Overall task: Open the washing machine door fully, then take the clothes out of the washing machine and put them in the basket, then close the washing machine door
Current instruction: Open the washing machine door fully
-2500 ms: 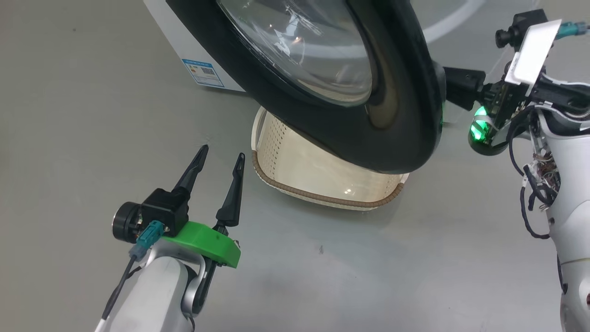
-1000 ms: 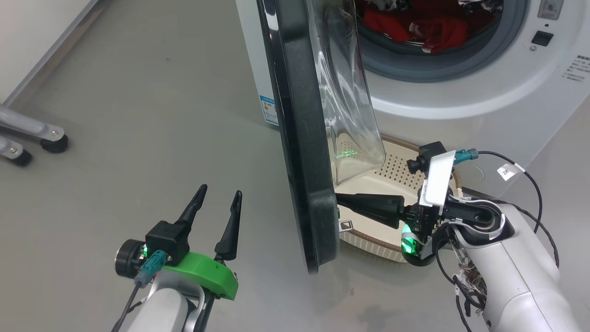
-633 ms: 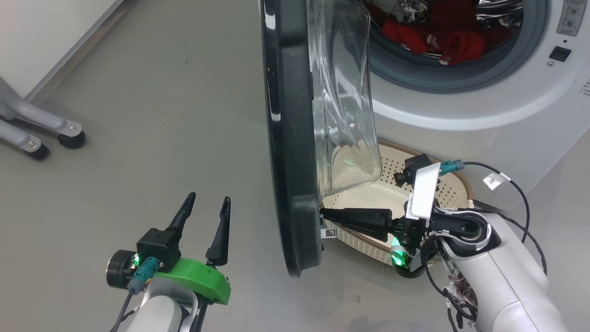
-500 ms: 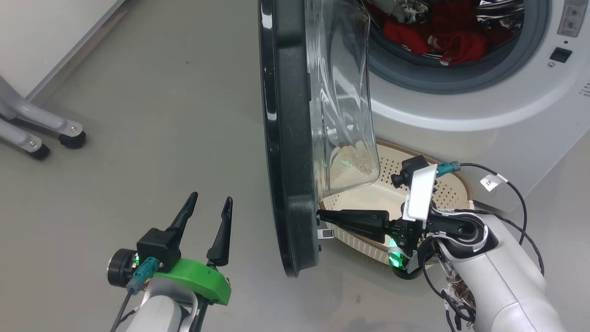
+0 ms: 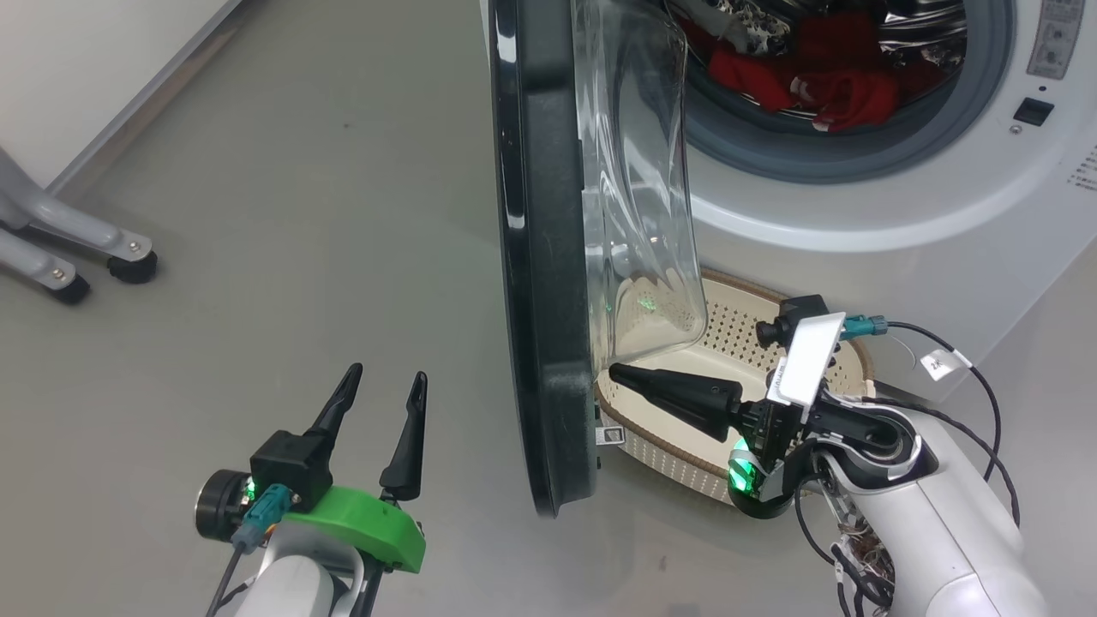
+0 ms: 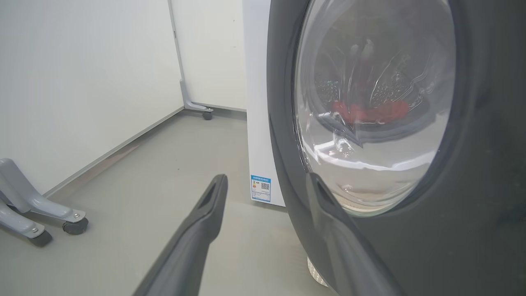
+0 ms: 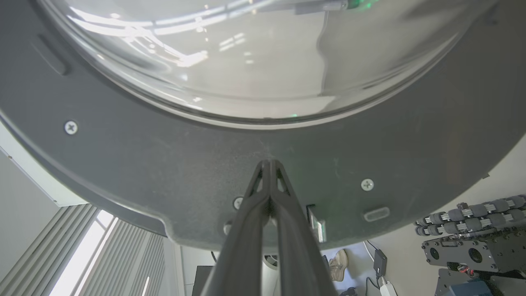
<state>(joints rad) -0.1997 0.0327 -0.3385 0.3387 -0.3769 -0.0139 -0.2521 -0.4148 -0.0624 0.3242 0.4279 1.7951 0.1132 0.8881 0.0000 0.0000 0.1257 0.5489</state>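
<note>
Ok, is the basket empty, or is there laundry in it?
Empty, as far as it shows: the basket has a bare cream bottom, partly hidden behind the washing machine door. The clothes lie in the drum.

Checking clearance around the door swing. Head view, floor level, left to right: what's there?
Grey castor legs → left gripper, open → washing machine door, seen edge-on → right gripper, shut, tips by the door's inner side. The basket overlaps the right gripper, so it's left unordered.
</note>
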